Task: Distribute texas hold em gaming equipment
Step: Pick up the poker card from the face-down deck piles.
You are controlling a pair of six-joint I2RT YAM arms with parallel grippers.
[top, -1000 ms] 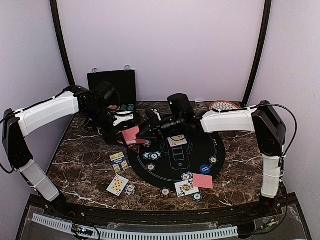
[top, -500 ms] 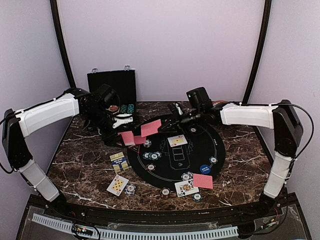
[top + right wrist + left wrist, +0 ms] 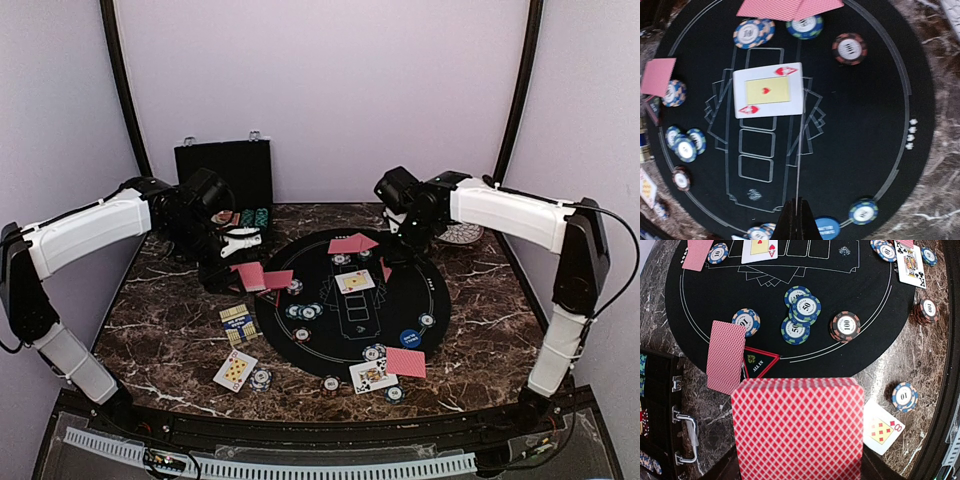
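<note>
My left gripper (image 3: 243,270) holds a deck of red-backed playing cards (image 3: 797,427) at the left edge of the black round mat (image 3: 400,300); the deck hides its fingers. Over the mat's far right part, my right gripper (image 3: 798,212) is shut on a single card (image 3: 385,270), seen edge-on in the right wrist view. Two face-down cards (image 3: 352,243) lie at the mat's far edge, with an ace of hearts (image 3: 769,90) face up below them. Striped poker chips (image 3: 801,315) are scattered over the mat. A blue button disc (image 3: 409,338) lies near the mat's front right.
The open black chip case (image 3: 225,170) stands at the back left. A patterned plate (image 3: 462,234) shows behind my right arm. More cards (image 3: 235,369) and chips (image 3: 330,383) lie on the marble along the front, and a face-down card (image 3: 726,356) lies beside a red "all in" triangle (image 3: 757,365).
My right arm has swung from the deck at the left across to the mat's far right, carrying one card. The two face-down cards at the far edge now show. The left arm has barely moved.
</note>
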